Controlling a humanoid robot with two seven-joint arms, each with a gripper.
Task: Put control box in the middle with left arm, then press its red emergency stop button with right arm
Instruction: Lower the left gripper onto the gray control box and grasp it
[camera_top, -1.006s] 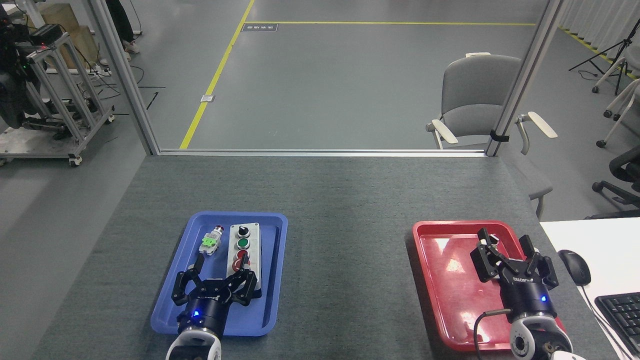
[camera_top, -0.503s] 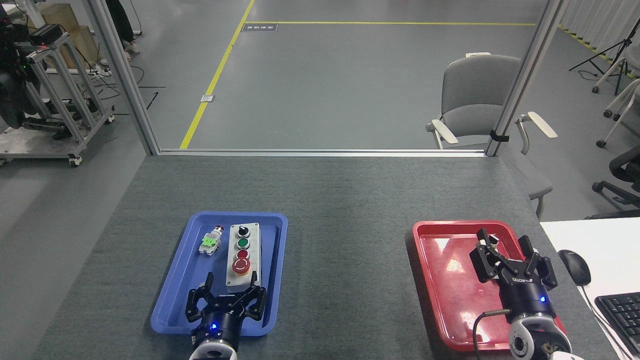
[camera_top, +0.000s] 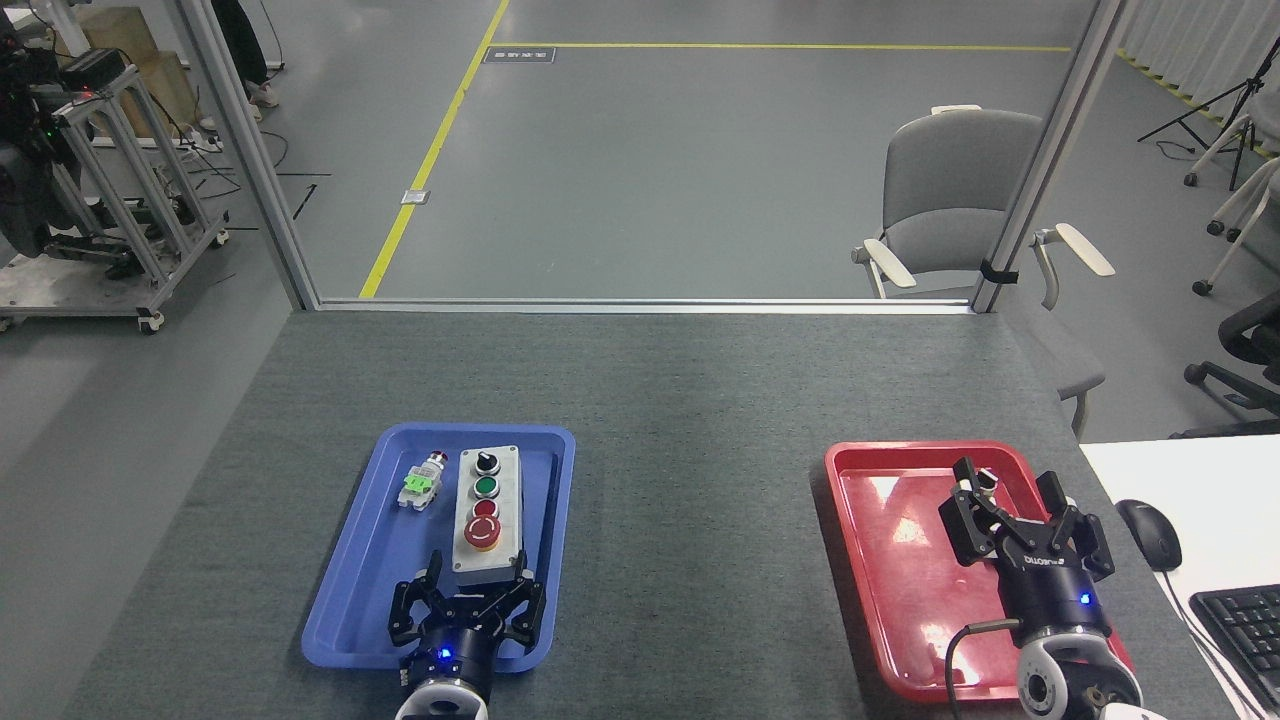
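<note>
The light grey control box (camera_top: 487, 514) lies lengthwise in the blue tray (camera_top: 350, 585), its big red emergency stop button (camera_top: 482, 532) nearest me. My left gripper (camera_top: 470, 590) hovers just at the box's near end, fingers spread open on either side of it, holding nothing. My right gripper (camera_top: 1015, 510), with a looping black cable at its wrist, hangs open over the red tray (camera_top: 885, 560) and holds nothing. The middle (camera_top: 700, 520) of the dark grey tabletop lies between the two trays.
A small switch part with a green clip (camera_top: 420, 484) lies in the blue tray left of the box. A white desk with a mouse (camera_top: 1148, 533) and keyboard (camera_top: 1240, 630) adjoins the table at the right. A chair (camera_top: 960, 200) stands beyond the far edge.
My left gripper has moved down, shifting only slightly sideways. The right gripper has barely moved.
</note>
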